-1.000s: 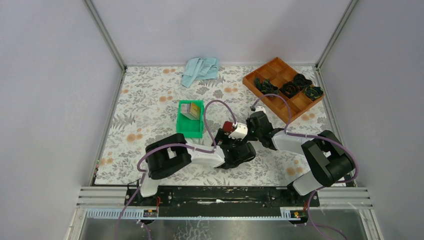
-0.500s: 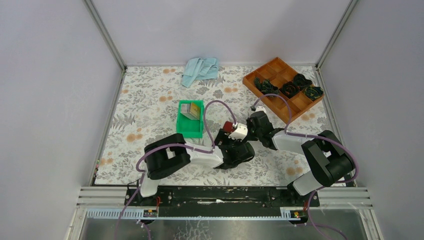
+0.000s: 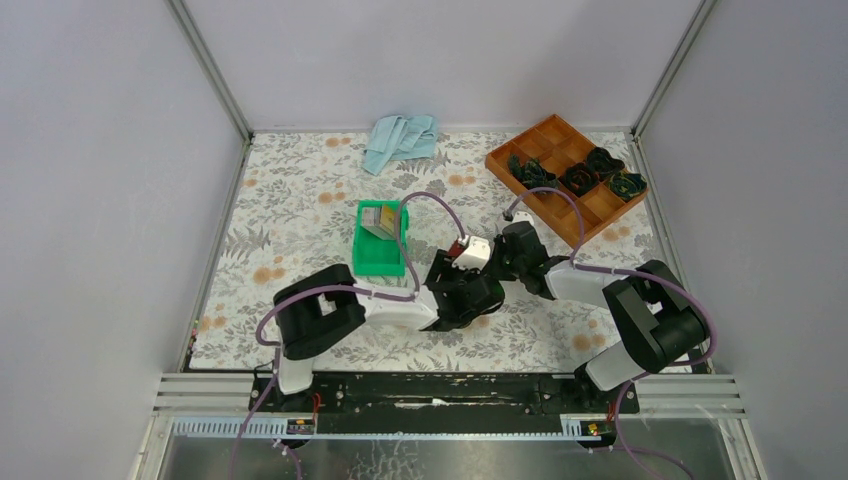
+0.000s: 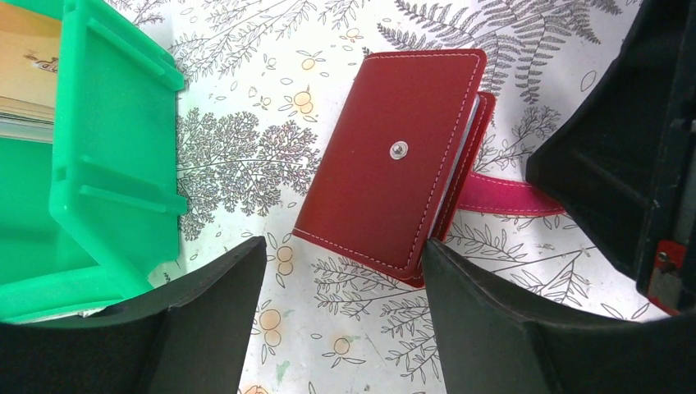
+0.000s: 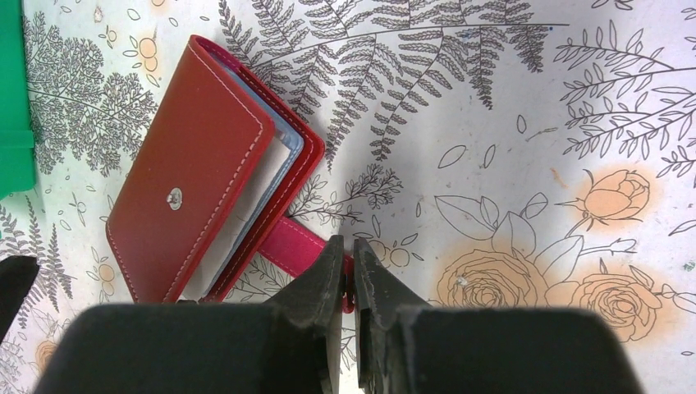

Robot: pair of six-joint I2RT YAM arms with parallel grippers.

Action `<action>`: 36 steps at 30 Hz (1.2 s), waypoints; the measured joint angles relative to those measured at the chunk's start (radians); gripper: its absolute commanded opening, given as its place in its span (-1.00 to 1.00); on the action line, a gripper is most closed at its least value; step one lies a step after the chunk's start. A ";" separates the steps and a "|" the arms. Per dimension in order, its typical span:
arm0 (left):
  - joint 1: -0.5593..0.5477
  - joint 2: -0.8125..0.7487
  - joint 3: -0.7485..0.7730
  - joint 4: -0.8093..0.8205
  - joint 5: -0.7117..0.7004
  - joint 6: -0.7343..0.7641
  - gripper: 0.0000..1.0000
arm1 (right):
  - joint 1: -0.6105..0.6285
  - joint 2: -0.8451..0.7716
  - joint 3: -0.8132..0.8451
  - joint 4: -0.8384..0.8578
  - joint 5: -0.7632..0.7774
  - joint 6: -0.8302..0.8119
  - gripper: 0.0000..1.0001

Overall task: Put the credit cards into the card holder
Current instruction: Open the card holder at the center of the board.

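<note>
The card holder (image 4: 392, 160), a dark red folded case with a snap stud, lies on the floral table cover; its covers gape slightly, showing a pale inside (image 5: 283, 160). My right gripper (image 5: 349, 250) is shut on the holder's pink snap tab (image 5: 294, 242). My left gripper (image 4: 343, 246) stands open just below the holder, whose lower corner reaches between the fingers and lies beside the right finger (image 4: 484, 312). The credit cards (image 3: 376, 220) stand in the green bin (image 3: 380, 252), at the left edge of the left wrist view as yellowish cards (image 4: 25, 74).
An orange compartment tray (image 3: 560, 135) with dark items sits at the back right. A light blue cloth (image 3: 400, 140) lies at the back centre. The green bin's wall (image 4: 115, 148) is close to my left finger. Grey walls enclose the table.
My left arm has risen slightly, and its jaws have narrowed a little. The right gripper has kept its grip and place.
</note>
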 measured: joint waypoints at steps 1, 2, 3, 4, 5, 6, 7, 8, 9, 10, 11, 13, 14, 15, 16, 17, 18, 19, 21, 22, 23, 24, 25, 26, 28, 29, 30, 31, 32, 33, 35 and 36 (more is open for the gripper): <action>0.001 -0.004 0.000 0.000 0.000 0.002 0.52 | -0.001 0.000 0.000 0.001 0.000 0.000 -1.00; 0.003 -0.007 0.000 0.000 0.002 0.002 0.52 | -0.002 0.000 0.000 0.001 0.000 0.000 -1.00; 0.005 -0.008 0.000 0.000 0.003 0.003 0.52 | -0.002 0.000 0.000 0.001 0.000 0.000 -1.00; 0.006 -0.008 0.000 0.000 0.004 0.003 0.52 | -0.002 0.000 0.000 0.001 0.000 -0.001 -1.00; 0.009 -0.008 0.000 -0.001 0.005 0.003 0.52 | -0.002 0.000 0.000 0.001 -0.001 -0.001 -1.00; 0.011 -0.008 0.000 -0.001 0.007 0.004 0.52 | -0.002 0.000 0.000 0.001 -0.001 -0.001 -1.00; 0.013 -0.008 0.000 -0.001 0.008 0.005 0.52 | -0.002 0.000 0.000 0.001 -0.001 -0.002 -1.00; 0.014 -0.008 0.000 -0.001 0.008 0.005 0.52 | -0.003 0.000 0.000 0.001 -0.001 -0.002 -1.00; 0.016 -0.008 0.000 -0.001 0.009 0.005 0.53 | -0.003 0.000 0.000 0.002 -0.001 -0.002 -1.00; 0.018 -0.008 0.000 -0.002 0.010 0.005 0.53 | -0.003 0.000 0.000 0.002 -0.001 -0.003 -1.00; 0.020 -0.008 0.000 -0.003 0.010 0.005 0.54 | -0.003 0.000 -0.001 0.003 -0.001 -0.003 -1.00; 0.025 -0.008 0.000 -0.005 0.009 0.003 0.57 | -0.003 0.000 -0.002 0.005 -0.001 -0.003 -1.00; 0.027 -0.009 0.000 -0.005 0.007 0.003 0.58 | -0.004 0.000 -0.002 0.005 -0.001 -0.004 -1.00; 0.031 -0.011 0.000 -0.007 0.006 0.002 0.58 | -0.005 0.000 -0.002 0.006 -0.001 -0.005 -1.00; 0.035 -0.015 -0.002 -0.008 0.003 0.002 0.58 | -0.007 0.000 -0.003 0.008 -0.001 -0.006 -1.00; 0.042 -0.024 -0.006 -0.009 0.002 0.002 0.58 | -0.009 0.000 -0.003 0.008 -0.001 -0.008 -1.00; 0.048 -0.034 -0.011 -0.010 0.000 0.002 0.59 | -0.012 0.000 -0.004 0.009 -0.001 -0.009 -1.00; 0.058 -0.048 -0.016 -0.011 -0.002 0.002 0.59 | -0.014 0.000 -0.005 0.009 -0.001 -0.010 -1.00; 0.076 -0.074 -0.023 -0.012 -0.006 0.002 0.60 | -0.019 -0.002 -0.005 0.008 -0.001 -0.012 -1.00; 0.082 -0.083 -0.024 -0.012 -0.010 0.002 0.60 | -0.021 -0.003 -0.006 0.007 0.000 -0.014 -1.00; 0.089 -0.091 -0.024 -0.012 -0.013 0.002 0.60 | -0.023 -0.004 -0.006 0.006 0.000 -0.016 -1.00; 0.093 -0.097 -0.024 -0.012 -0.016 0.002 0.60 | -0.025 -0.005 -0.006 0.004 0.000 -0.019 -1.00; 0.098 -0.099 -0.024 -0.012 -0.019 0.003 0.61 | -0.027 -0.007 -0.007 0.001 0.000 -0.021 -1.00; 0.103 -0.100 -0.024 -0.012 -0.021 0.005 0.61 | -0.027 -0.009 -0.007 -0.001 0.001 -0.023 -1.00; 0.106 -0.100 -0.024 -0.012 -0.023 0.011 0.61 | -0.029 -0.013 -0.009 -0.005 0.001 -0.027 -1.00; 0.109 -0.099 -0.023 -0.012 -0.023 0.015 0.61 | -0.029 -0.014 -0.010 -0.007 0.001 -0.029 -1.00; 0.110 -0.097 -0.021 -0.013 -0.024 0.020 0.61 | -0.030 -0.017 -0.011 -0.010 0.001 -0.031 -1.00; 0.111 -0.094 -0.018 -0.013 -0.024 0.024 0.61 | -0.031 -0.020 -0.013 -0.013 0.002 -0.032 -1.00; 0.114 -0.088 -0.015 -0.013 -0.024 0.029 0.61 | -0.032 -0.024 -0.013 -0.019 0.002 -0.034 -1.00; 0.115 -0.083 -0.013 -0.013 -0.024 0.032 0.61 | -0.033 -0.027 -0.014 -0.023 0.003 -0.035 -1.00; 0.122 -0.067 -0.003 -0.013 -0.023 0.040 0.61 | -0.034 -0.035 -0.019 -0.031 0.003 -0.038 -1.00; 0.127 -0.059 0.000 -0.013 -0.023 0.044 0.61 | -0.034 -0.039 -0.021 -0.036 0.003 -0.039 -1.00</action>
